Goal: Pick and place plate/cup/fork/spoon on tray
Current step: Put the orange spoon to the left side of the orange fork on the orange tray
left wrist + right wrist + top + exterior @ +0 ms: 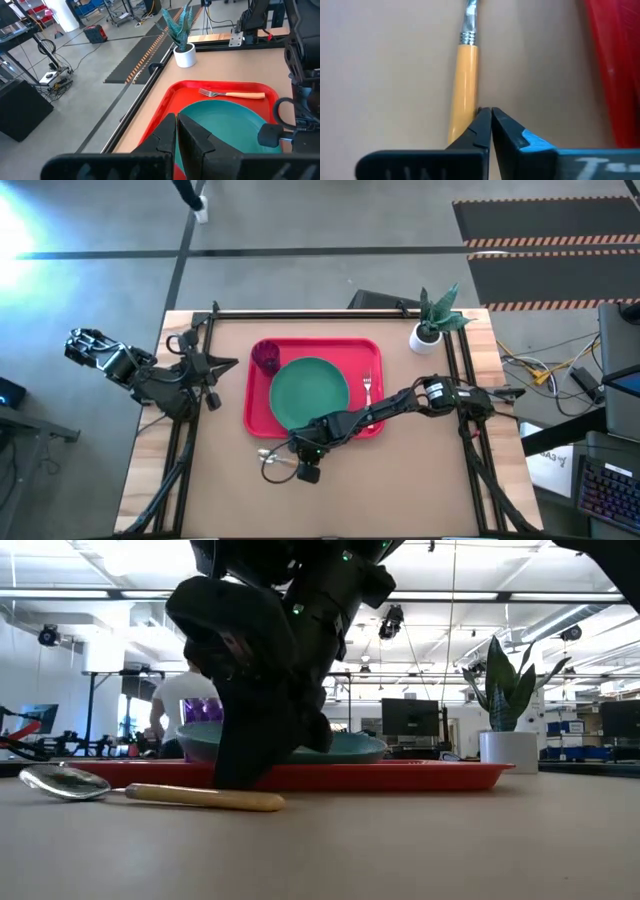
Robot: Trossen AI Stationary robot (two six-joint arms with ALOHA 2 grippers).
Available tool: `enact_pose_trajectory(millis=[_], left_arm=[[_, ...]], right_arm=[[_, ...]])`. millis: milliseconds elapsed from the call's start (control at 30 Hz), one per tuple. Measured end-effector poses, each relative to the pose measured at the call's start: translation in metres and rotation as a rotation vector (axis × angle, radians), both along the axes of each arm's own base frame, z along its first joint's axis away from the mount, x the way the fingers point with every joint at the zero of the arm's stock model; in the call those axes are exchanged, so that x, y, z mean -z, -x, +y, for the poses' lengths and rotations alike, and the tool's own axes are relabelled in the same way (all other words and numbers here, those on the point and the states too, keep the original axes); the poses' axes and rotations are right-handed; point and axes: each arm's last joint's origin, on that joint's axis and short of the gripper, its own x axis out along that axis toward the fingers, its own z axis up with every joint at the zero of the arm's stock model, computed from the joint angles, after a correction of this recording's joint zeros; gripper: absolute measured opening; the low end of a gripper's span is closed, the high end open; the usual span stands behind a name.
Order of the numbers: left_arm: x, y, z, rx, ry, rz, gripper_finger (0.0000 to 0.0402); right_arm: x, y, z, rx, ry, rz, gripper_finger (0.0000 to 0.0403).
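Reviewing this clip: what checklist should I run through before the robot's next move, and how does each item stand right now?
1. Plate, cup and fork on the tray: ok.
2. Spoon on the tray: not ok; it lies on the table in front of the tray.
3. Spoon handle inside the right end effector: not ok; it is shut beside the handle.
4. Left end effector out of the way: ok; shut, above the table's left side.

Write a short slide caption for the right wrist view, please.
Right gripper shut beside the spoon handle on the table, missing it.
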Motion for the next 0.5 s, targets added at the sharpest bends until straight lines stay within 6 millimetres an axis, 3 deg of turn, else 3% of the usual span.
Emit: enact_pose_trajectory(millis=[267,500], left_arm=[[-0.001,0.002,0.001,-0.001,0.004,-0.008,0.0000],[-0.001,0.003,0.002,-0.002,0.005,-0.009,0.0000]], right_arm=[[-0.011,-0.005,0.001,-0.015,-0.002,-0.002,0.0007],[-0.040,-0.013,0.003,-0.035,0.001,0.006,0.0009]])
